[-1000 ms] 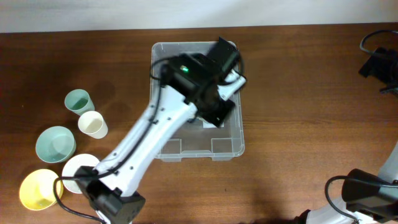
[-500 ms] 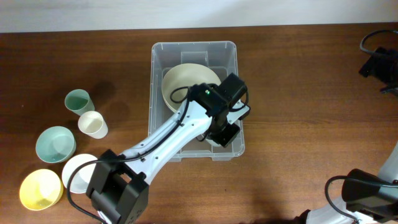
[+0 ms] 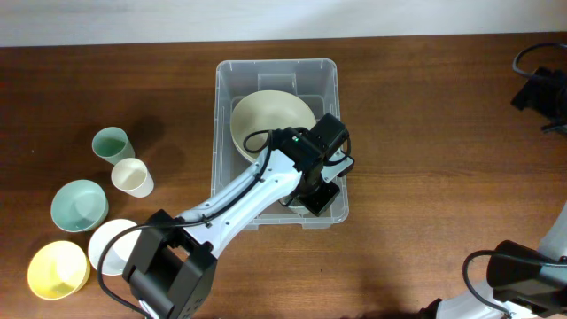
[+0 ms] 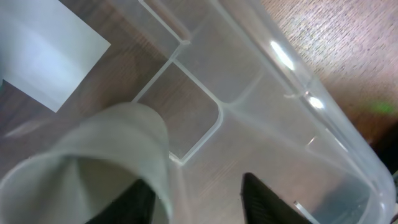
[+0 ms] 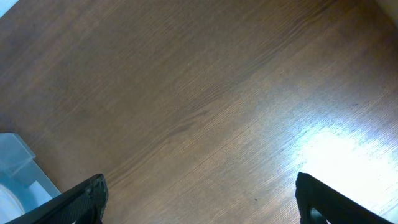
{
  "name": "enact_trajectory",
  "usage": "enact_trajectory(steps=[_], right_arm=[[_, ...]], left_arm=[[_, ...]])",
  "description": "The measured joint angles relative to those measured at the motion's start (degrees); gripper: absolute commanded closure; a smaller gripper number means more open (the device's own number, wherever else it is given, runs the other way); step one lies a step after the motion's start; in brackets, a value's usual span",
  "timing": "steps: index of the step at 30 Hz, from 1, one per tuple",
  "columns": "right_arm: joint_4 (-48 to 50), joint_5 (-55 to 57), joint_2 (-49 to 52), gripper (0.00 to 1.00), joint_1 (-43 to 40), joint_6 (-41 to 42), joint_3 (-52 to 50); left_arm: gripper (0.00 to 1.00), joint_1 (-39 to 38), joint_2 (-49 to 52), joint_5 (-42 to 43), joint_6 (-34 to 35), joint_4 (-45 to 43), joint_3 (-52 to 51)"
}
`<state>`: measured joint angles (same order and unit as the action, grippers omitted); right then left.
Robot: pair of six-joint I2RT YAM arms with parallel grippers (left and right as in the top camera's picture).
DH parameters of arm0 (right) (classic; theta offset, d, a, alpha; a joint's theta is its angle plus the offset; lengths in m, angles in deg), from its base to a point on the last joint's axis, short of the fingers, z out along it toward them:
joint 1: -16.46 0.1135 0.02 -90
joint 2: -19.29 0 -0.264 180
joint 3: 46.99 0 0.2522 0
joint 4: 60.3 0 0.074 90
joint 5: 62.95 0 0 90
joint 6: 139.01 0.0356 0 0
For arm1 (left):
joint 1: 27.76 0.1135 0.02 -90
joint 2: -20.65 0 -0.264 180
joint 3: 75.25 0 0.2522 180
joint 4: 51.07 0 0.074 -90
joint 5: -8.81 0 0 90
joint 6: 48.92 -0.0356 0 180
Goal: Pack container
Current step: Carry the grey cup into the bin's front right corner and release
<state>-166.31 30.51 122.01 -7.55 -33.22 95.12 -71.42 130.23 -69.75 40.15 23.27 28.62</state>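
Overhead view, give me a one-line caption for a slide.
Left gripper inside the clear container beside a cream bowl; spare cups and bowls wait on the table.

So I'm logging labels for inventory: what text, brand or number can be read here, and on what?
None can be read. The white label on the base of the container shows no print in the left wrist view, and nothing else in view carries writing.

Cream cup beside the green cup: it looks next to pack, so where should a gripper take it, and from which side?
Probably by the rim, from above, with one finger inside the open mouth, on the side facing the container. The cream cup stands upright, and the green cup sits close on its far-left side.
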Motion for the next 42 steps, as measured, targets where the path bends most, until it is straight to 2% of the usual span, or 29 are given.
enact_trajectory(steps=[5,10,12,13,14,16,20,25,31,37,42], right_arm=[[0.00,0.00,0.00,0.08,0.00,0.04,0.00],[-0.02,-0.07,0.00,0.08,0.00,0.02,0.00],[0.00,-0.11,0.00,0.08,0.00,0.02,0.00],[-0.02,-0.11,0.00,0.08,0.00,0.04,0.00],[0.00,-0.13,0.00,0.08,0.00,0.04,0.00],[-0.02,-0.13,0.00,0.07,0.00,0.07,0.00],[0.00,-0.13,0.00,0.08,0.00,0.02,0.00],[0.04,-0.13,0.00,0.07,0.00,0.02,0.00],[0.04,-0.13,0.00,0.08,0.00,0.02,0.00],[0.07,-0.13,0.00,0.08,0.00,0.04,0.00],[0.07,-0.13,0.00,0.08,0.00,0.07,0.00]], left_arm=[[0.37,0.11,0.00,-0.83,-0.13,2.08,2.58],[0.37,1.44,-0.17,-6.21,-0.13,7.45,13.68],[0.51,2.97,-0.94,-9.11,-0.09,9.40,17.97],[0.62,4.31,-1.77,-10.71,0.00,10.27,19.98],[0.78,5.46,-2.62,-11.82,-0.24,10.64,21.03],[0.93,8.87,-4.46,-13.62,0.07,11.61,22.47],[0.99,16.24,-5.40,-14.99,1.49,13.20,22.23],[0.99,22.03,-2.21,-13.14,2.38,13.00,16.02],[0.99,20.57,5.31,-9.86,2.54,11.30,7.89],[0.99,19.56,6.21,-8.39,2.54,10.93,6.29],[0.99,19.39,7.54,-8.17,2.54,6.80,6.27]])
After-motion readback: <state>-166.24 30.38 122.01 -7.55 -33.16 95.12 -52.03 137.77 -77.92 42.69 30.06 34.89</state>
